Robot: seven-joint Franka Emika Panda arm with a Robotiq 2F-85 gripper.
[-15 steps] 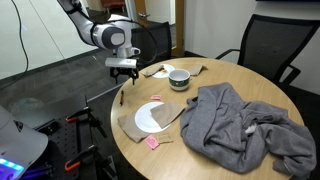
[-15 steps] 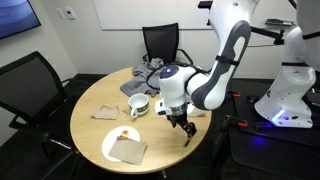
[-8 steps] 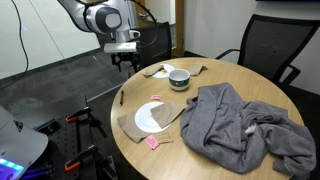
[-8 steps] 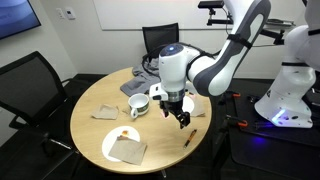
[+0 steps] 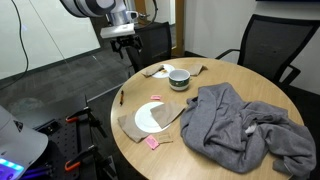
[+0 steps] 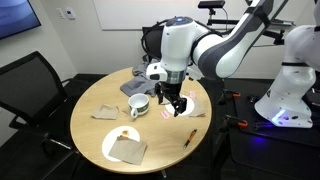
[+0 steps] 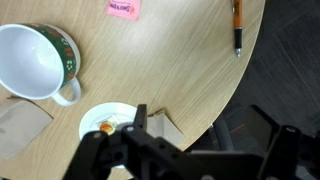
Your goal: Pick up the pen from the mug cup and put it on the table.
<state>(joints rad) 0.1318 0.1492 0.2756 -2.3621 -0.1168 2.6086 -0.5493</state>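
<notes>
Grey cloth (image 5: 245, 125) bunched in a heap. White plate (image 5: 150, 118) partly overlapped by brown paper napkins (image 5: 130, 126). Small orange bit (image 7: 107, 126) sits on the plate. Pink scrap (image 5: 153, 143) lies just beside the napkins. Black office chairs (image 5: 268, 45) stand around.

No readable text, labels or numbers on anything in view but the pink scrap.

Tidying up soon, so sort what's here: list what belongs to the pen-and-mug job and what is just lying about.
Job: pen, mug cup, table.
Lying about: grey cloth, white plate, pink scrap, brown paper sheets.
</notes>
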